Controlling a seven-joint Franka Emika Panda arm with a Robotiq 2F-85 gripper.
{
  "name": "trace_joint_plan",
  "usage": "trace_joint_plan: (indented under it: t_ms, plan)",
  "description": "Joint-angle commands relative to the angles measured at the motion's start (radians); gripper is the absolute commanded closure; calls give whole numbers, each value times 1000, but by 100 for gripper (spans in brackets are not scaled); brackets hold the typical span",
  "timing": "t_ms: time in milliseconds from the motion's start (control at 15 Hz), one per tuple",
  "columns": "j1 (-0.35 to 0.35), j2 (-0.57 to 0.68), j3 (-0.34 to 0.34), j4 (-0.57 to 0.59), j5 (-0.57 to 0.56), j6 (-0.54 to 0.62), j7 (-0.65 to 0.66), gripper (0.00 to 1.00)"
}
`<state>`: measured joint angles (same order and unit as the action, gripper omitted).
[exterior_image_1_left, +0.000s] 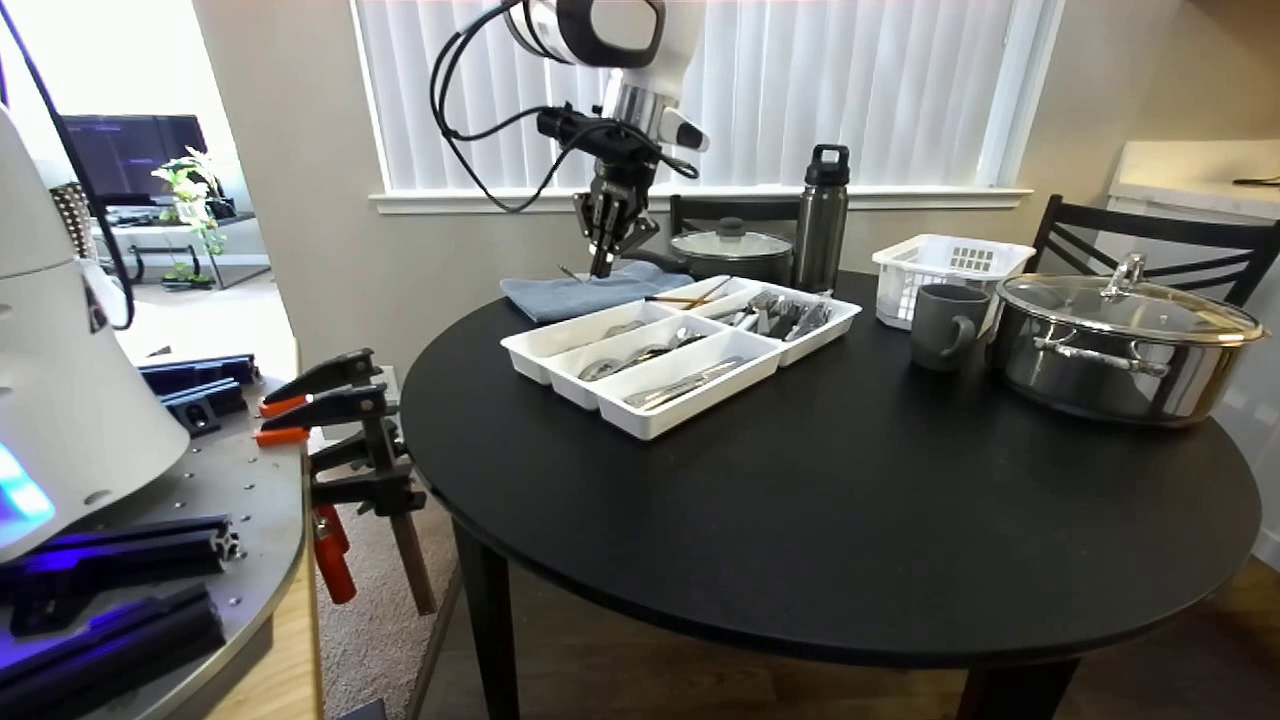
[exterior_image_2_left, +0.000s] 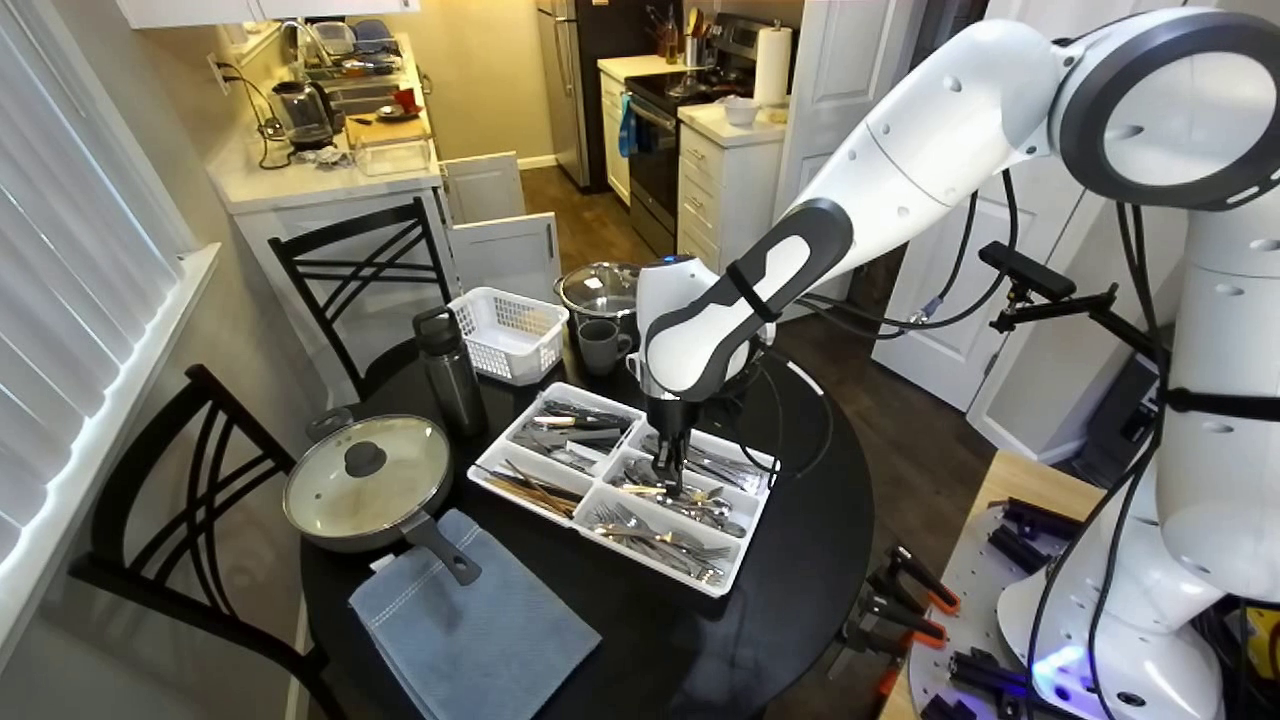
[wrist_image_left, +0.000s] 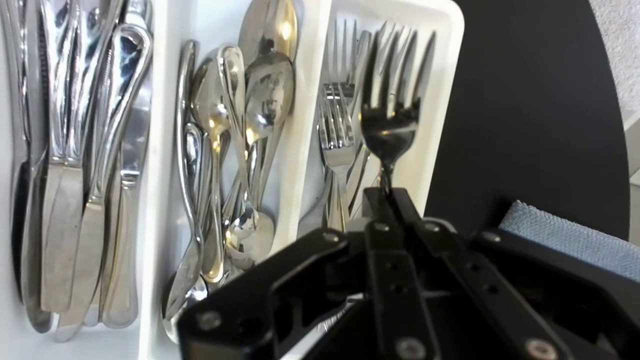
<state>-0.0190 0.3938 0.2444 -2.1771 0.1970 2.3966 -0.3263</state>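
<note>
gripper (wrist_image_left: 389, 196) pinches four-tined metal fork (wrist_image_left: 389, 132) | white compartmented tray (wrist_image_left: 304, 125) | nubby cloth (wrist_image_left: 575, 241)

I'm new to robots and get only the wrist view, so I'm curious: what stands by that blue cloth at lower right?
Observer: A lidded pan; its handle reaches out over the cloth.
Visitor: And while the gripper pinches that fork, I see knives, spoons and other forks in the tray. Anything else in there?
Observer: Yes: thin brown sticks, on the side nearest the pan.
</note>
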Motion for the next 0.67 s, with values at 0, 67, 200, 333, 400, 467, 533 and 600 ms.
trace_joint_plan:
  t_ms: [0,67,200,333,400,467,533,600]
  plan:
    - [34,27,-30,23,-9,-28,36,99]
    - [40,36,-35,29,-10,-29,44,99]
    - [53,58,-42,44,-10,-27,71,99]
    - [59,82,-42,64,4,-20,92,99]
    - [61,92,-42,73,8,-18,105,99]
    - [61,103,-39,83,17,-5,111,99]
    - [57,114,-33,92,28,5,111,99]
    - [55,127,-29,105,37,8,113,99]
